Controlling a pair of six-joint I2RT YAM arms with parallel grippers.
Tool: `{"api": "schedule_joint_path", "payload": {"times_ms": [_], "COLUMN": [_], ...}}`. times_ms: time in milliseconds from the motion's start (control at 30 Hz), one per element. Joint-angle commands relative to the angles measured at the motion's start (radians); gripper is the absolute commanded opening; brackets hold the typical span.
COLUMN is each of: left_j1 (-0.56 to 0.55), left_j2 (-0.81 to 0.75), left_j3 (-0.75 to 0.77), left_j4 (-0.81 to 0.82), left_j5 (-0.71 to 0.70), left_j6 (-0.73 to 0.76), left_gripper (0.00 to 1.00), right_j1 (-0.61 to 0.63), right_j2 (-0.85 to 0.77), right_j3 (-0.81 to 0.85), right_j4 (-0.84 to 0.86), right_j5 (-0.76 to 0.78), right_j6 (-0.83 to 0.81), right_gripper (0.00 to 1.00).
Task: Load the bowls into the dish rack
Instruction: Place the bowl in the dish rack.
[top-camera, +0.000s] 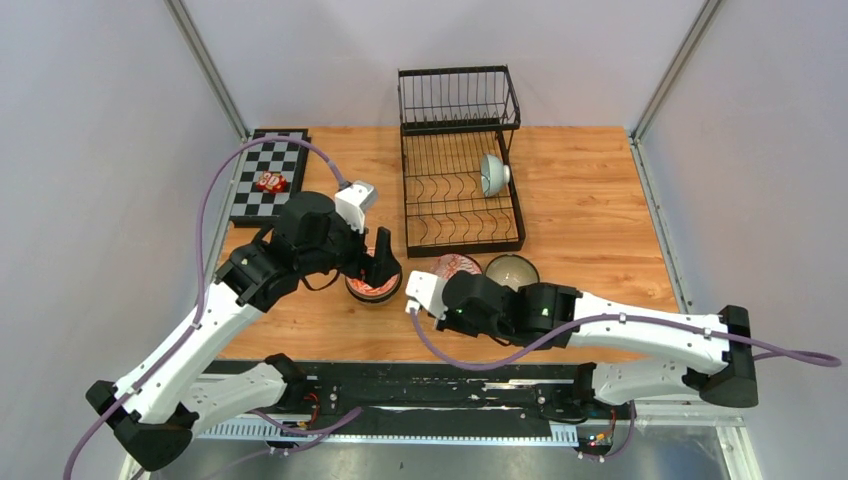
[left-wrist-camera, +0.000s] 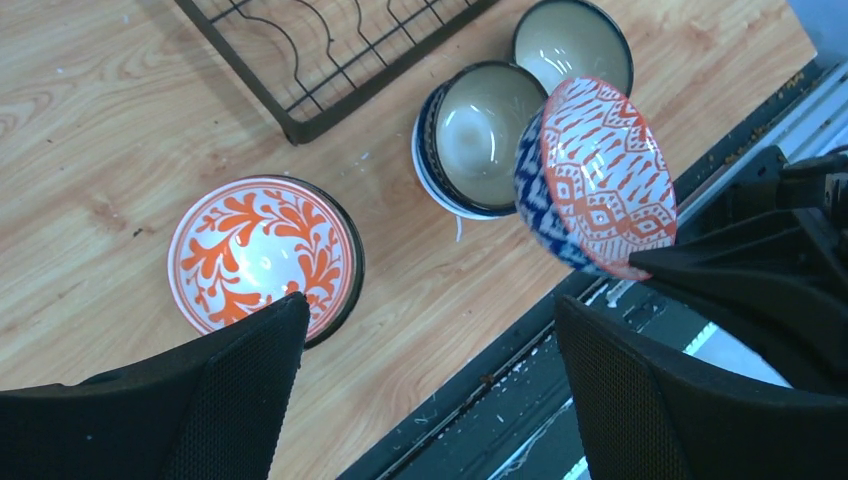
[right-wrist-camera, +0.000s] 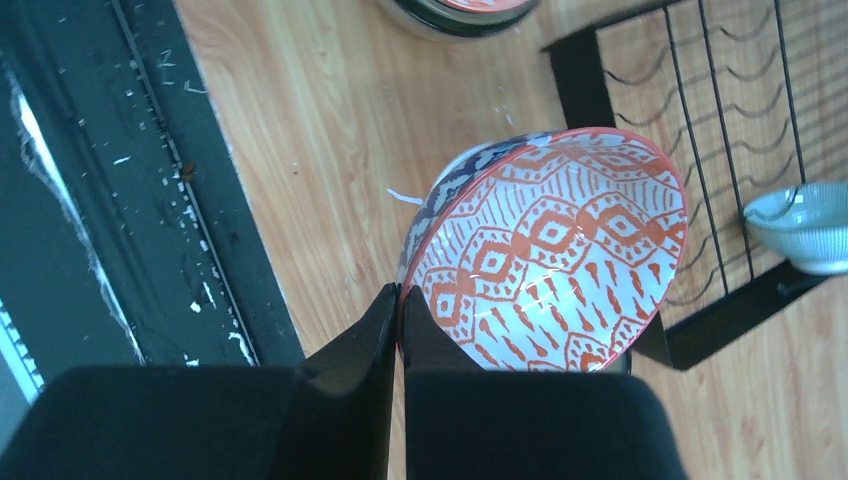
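Observation:
My right gripper (right-wrist-camera: 402, 300) is shut on the rim of a blue-patterned bowl (right-wrist-camera: 550, 250) with an orange-and-white inside. It holds the bowl tilted above the table, in front of the dish rack (top-camera: 460, 180); the bowl also shows in the left wrist view (left-wrist-camera: 595, 175). My left gripper (left-wrist-camera: 430, 340) is open and empty, high above an orange floral bowl (left-wrist-camera: 262, 255). A cream dark-rimmed bowl sits inside a blue bowl (left-wrist-camera: 480, 135), with another cream bowl (left-wrist-camera: 572, 45) to the right of it. A pale green bowl (top-camera: 493, 175) stands on edge in the rack.
A black-and-white checkerboard (top-camera: 265, 175) with a small red object (top-camera: 271, 182) lies at the back left. The black rail (top-camera: 440, 385) runs along the near table edge. The rack's front corner (left-wrist-camera: 300, 125) is close to the bowls.

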Motion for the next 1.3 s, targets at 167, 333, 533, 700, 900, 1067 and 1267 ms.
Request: {"api": "schedule_joint_path", "payload": {"times_ms": [167, 333, 533, 700, 900, 1067, 1267], "left_j1": [-0.104, -0.156, -0.212, -0.241, -0.272, -0.28, -0.281], "left_j2": [0.038, 0.057, 0.092, 0.119, 0.18, 0.203, 0.224], "left_j3": [-0.012, -0.046, -0.085, -0.115, -0.126, -0.129, -0.144], "left_j4": [-0.036, -0.026, -0.03, -0.018, -0.02, -0.015, 0.016], "left_j5": [-0.025, -0.041, -0.113, -0.136, -0.157, -0.159, -0.13], "left_j6": [-0.012, -0.025, -0.039, -0.057, -0.064, -0.066, -0.069], "left_gripper": [0.9, 0.87, 0.84, 0.8, 0.7, 0.57, 0.45], "right_j1": [0.151, 0.192, 0.225, 0.238, 0.247, 0.248, 0.249], "right_j2": [0.1, 0.174, 0.222, 0.238, 0.257, 0.26, 0.265], "right_j3": [0.085, 0.132, 0.174, 0.187, 0.206, 0.204, 0.2], "right_j4": [-0.047, -0.09, -0.122, -0.136, -0.151, -0.152, -0.151], "right_j5": [-0.04, -0.039, -0.019, -0.015, 0.002, 0.005, 0.015], "right_j6": [-0.225, -0.254, -0.267, -0.269, -0.274, -0.277, -0.278], "right_gripper": [0.03, 0.03, 0.03, 0.03, 0.03, 0.03, 0.03]}}
